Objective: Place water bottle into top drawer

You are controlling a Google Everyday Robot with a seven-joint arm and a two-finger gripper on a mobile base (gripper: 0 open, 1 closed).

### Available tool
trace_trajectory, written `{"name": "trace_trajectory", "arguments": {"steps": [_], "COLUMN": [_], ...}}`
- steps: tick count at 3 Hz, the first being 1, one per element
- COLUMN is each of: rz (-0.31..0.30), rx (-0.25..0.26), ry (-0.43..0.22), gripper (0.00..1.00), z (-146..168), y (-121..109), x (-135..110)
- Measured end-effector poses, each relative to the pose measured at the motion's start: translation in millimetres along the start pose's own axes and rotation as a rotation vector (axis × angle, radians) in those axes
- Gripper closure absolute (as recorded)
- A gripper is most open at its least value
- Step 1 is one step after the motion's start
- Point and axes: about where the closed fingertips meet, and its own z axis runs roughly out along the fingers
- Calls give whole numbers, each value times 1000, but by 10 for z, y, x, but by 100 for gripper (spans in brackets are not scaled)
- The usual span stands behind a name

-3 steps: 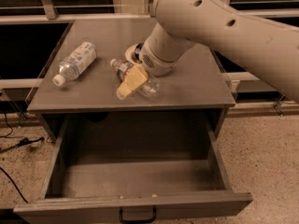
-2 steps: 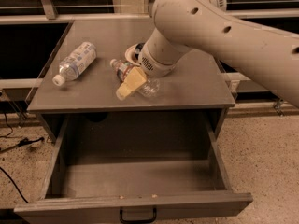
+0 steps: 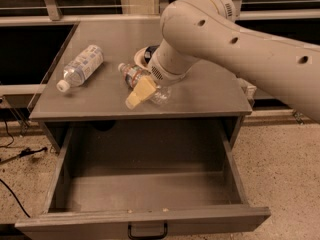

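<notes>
The water bottle, clear with a red-and-white band near its neck, lies on its side in the middle of the grey cabinet top. My gripper is down on it, over its body, with my big cream arm reaching in from the right. The arm and gripper hide part of the bottle's body. The top drawer is pulled wide open below the cabinet top and has nothing in it. Its small black handle is at the bottom edge.
A second bottle with a large white and light-blue label lies on the left of the top. A white round object sits just behind the gripper. Cables lie on the speckled floor at the left.
The arm has shifted only slightly. The gripper stays on the water bottle, which has not visibly moved.
</notes>
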Motion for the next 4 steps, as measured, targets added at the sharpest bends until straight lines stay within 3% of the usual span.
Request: {"name": "trace_trajectory", "arguments": {"steps": [2, 4], "rz": [3, 3], "rx": [23, 23], "ry": [18, 19], "gripper": [0, 42], "z": [191, 192], "y": [-91, -91], "x": [84, 85]}}
